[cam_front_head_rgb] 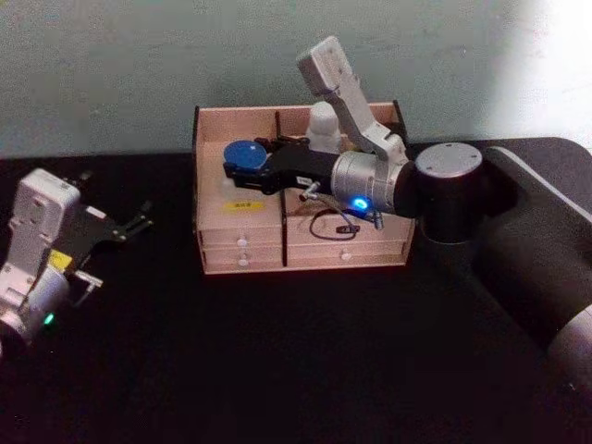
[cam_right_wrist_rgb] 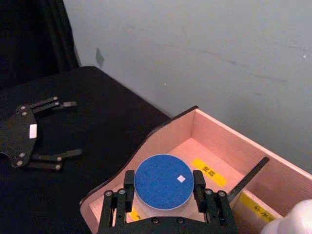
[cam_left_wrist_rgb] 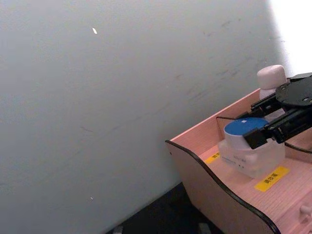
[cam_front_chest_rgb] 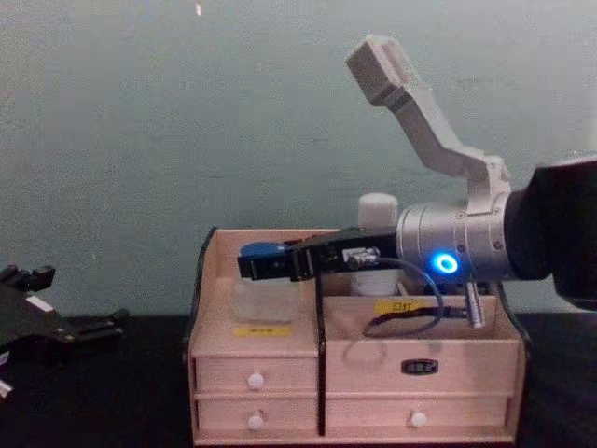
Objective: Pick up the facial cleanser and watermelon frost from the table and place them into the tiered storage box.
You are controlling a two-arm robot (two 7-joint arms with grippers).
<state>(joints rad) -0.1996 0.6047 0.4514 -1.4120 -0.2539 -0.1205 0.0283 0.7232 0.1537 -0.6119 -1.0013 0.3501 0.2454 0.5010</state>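
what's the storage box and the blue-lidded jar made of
Storage box: looks like light wood or thin plywood, matt, with dark edges and a visible grain tone. Jar: seemingly translucent frosted plastic or glass, with a matt blue lid, likely plastic. The right gripper is closed around the lid.

Task things on the dark table

Tiered storage box (cam_front_head_rgb: 242, 261): light wood, dark edges, yellow labels, white-knobbed drawers in front. Blue-lidded translucent jar (cam_right_wrist_rgb: 162, 181) upright in the left compartment, clamped at the lid between gripper fingers. White-capped bottle (cam_front_chest_rgb: 377, 213) upright in a rear compartment, right of the jar.
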